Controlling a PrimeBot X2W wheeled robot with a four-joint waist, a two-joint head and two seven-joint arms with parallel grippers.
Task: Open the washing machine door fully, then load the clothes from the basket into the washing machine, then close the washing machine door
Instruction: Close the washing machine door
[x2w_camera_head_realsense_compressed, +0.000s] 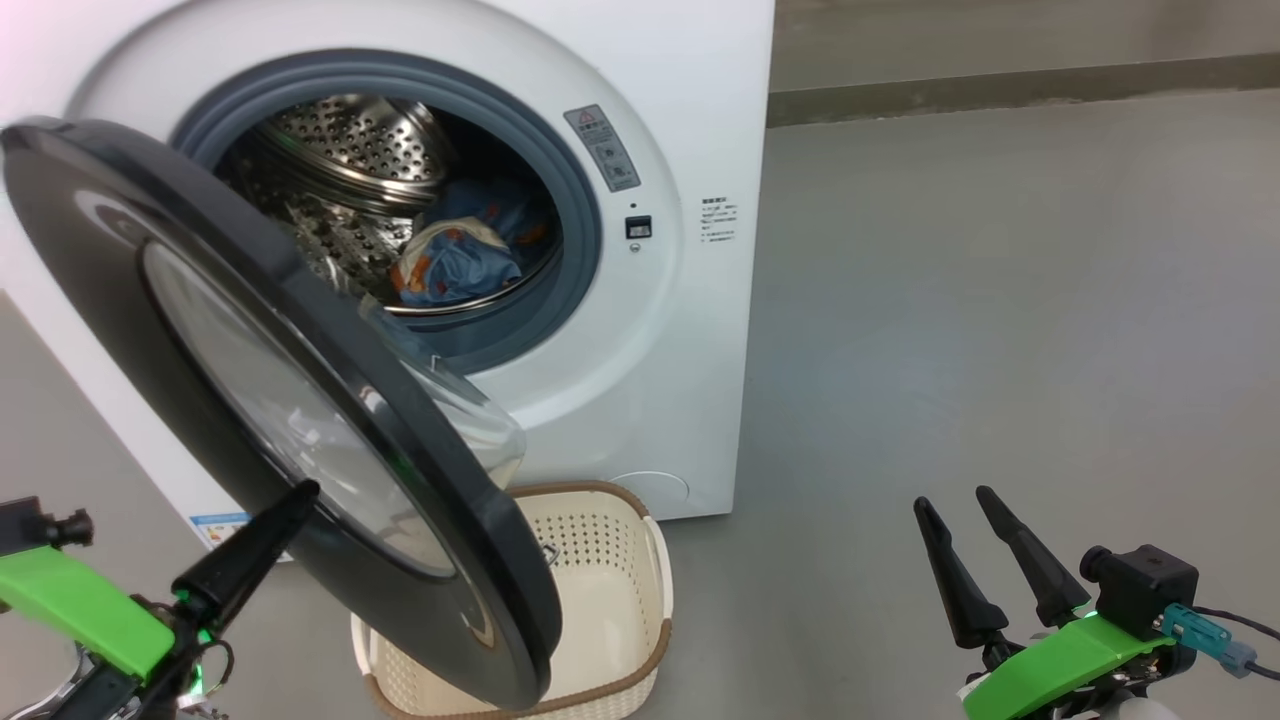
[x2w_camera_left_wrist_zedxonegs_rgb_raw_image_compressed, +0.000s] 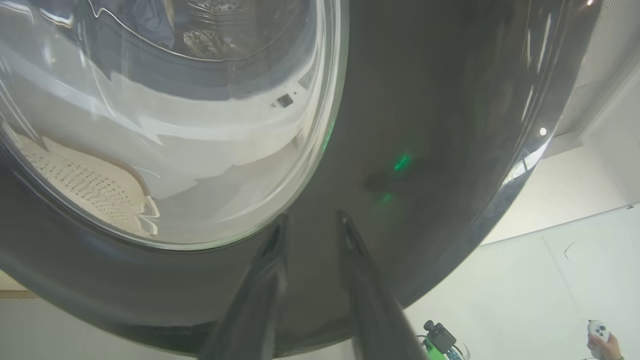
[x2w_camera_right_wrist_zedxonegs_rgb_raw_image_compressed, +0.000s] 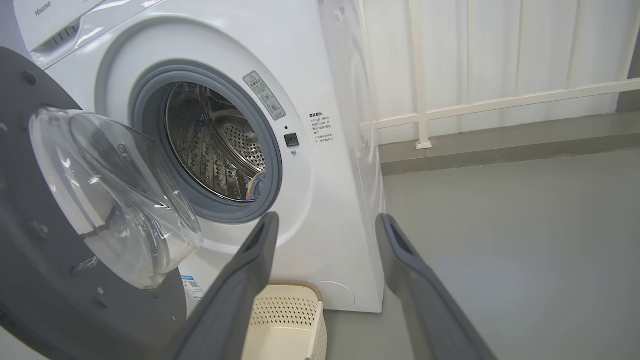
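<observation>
Washing machine door (x2w_camera_head_realsense_compressed: 280, 400): half-swung and hinged on its left. The glossy outer face is turned to the robot's left side and the glass bowl toward the drum opening. In the head view its free edge hangs to the right, over the basket.
Left end effector (x2w_camera_left_wrist_zedxonegs_rgb_raw_image_compressed: 312, 217): on the door's outer side, with the fingertips at the black ring just beside the window's edge. I cannot tell whether they touch it or are just off it. The fingers are a narrow gap apart with nothing between them.
Clothes (x2w_camera_head_realsense_compressed: 455, 262): a blue printed bundle behind the door, lying low in the steel drum (x2w_camera_head_realsense_compressed: 360, 140).
Washing machine (x2w_camera_head_realsense_compressed: 650, 330): behind the door, with the latch socket (x2w_camera_head_realsense_compressed: 638, 227) on the side of the opening opposite the door's hinge.
Basket (x2w_camera_head_realsense_compressed: 610, 600): on the floor below the door's free edge. What shows of its inside looks bare.
Right end effector (x2w_camera_head_realsense_compressed: 952, 498): well apart from the door, to the right of its free edge. The fingers are spread wide and hold nothing.
Step judged: loading looks done, and closing the door is what is left.
Key relation: the door's outer face lies straight ahead of the left fingers, so the left arm is the nearer one and is placed to push. The push should go toward the opening, swinging the free edge to the latch socket.
Risk: I cannot tell whether the door's lower edge clears the basket rim.
</observation>
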